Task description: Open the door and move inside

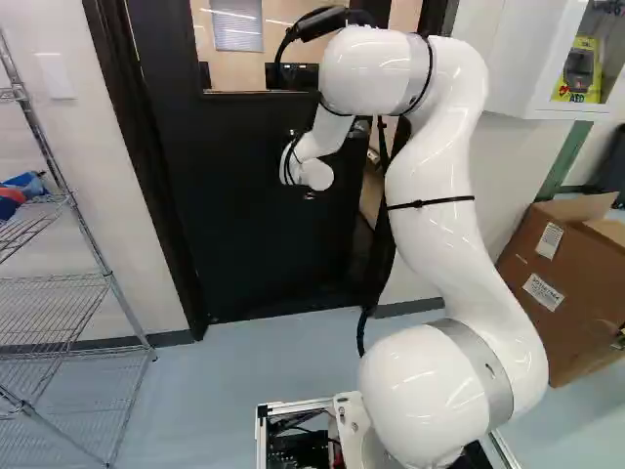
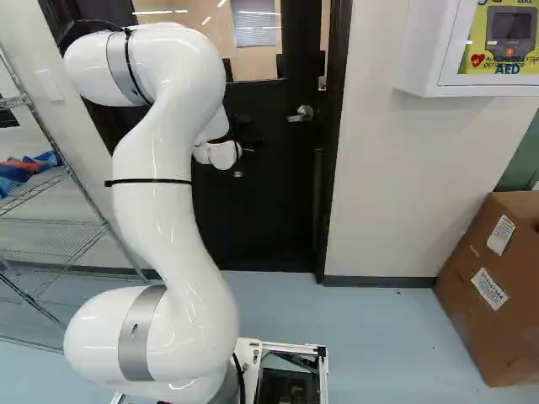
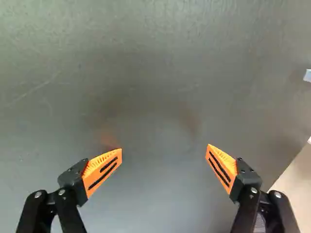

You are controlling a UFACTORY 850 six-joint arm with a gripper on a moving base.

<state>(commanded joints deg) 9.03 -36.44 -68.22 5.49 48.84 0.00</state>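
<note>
The black door with a window stands slightly ajar, a narrow strip of the room beyond showing past its handle-side edge in the left base view. Its silver lever handle is to the right of my gripper, which is dark against the door in the right base view. In the wrist view my gripper is open, its orange pads wide apart with nothing between them. The door's dark surface fills most of the view ahead of them; whether the tips touch it I cannot tell.
A wire shelf rack stands left of the door. The dark door frame borders the wall to its right. Further right are a cardboard box on the floor and a white wall cabinet holding a yellow device.
</note>
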